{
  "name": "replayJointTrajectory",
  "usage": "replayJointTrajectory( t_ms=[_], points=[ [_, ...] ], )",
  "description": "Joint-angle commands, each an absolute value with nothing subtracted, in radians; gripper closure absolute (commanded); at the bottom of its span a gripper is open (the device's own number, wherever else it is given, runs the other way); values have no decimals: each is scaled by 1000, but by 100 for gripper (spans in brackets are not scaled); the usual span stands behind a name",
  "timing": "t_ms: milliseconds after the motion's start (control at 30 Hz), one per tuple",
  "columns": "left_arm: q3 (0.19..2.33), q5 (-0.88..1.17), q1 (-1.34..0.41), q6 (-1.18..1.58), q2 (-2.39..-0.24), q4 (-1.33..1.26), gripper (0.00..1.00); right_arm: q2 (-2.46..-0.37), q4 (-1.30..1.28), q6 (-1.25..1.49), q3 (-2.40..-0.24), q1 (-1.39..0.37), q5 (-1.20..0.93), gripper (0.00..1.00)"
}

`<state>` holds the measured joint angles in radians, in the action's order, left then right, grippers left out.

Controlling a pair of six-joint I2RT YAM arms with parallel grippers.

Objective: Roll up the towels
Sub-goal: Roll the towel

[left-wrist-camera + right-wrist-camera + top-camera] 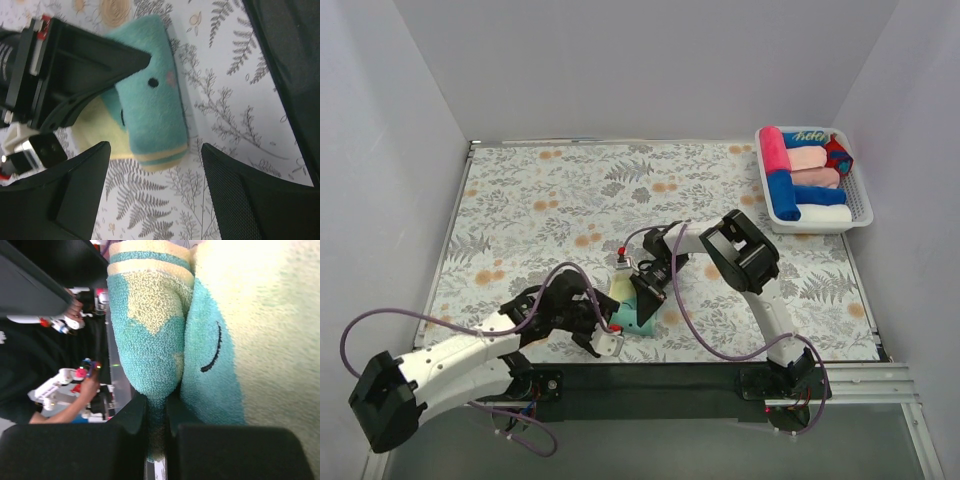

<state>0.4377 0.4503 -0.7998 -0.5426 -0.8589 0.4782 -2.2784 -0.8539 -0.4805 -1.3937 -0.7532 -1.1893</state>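
Note:
The pale yellow towel with a teal-green patch (pixel 633 306) lies partly rolled near the table's front middle. In the left wrist view its rolled teal end (pixel 150 105) points toward me, with flat yellow cloth beside it. My right gripper (pixel 648 290) is shut on a fold of this towel (pixel 157 415), its two fingers pinching the teal cloth. My left gripper (pixel 603 338) is open and empty just to the left of the roll, its fingers (pixel 75 190) apart either side of the bare cloth. The plain royal blue towel is not on the table.
A white basket (pixel 860 212) at the back right holds several rolled towels in pink, blue, white and red. The floral tablecloth (pixel 570 200) covers the table. White walls enclose the left, back and right sides.

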Motion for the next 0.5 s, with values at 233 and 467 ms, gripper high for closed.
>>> replayJointTrajectory(
  t_ms=[233, 467],
  points=[
    [396, 218, -1022, -439, -1135, 170, 44, -2365, -910, -574, -1413, -721, -1121, 99],
    [457, 239, -1023, -391, -1252, 256, 89, -2289, -919, -588, -1411, -709, -1062, 89]
  ],
)
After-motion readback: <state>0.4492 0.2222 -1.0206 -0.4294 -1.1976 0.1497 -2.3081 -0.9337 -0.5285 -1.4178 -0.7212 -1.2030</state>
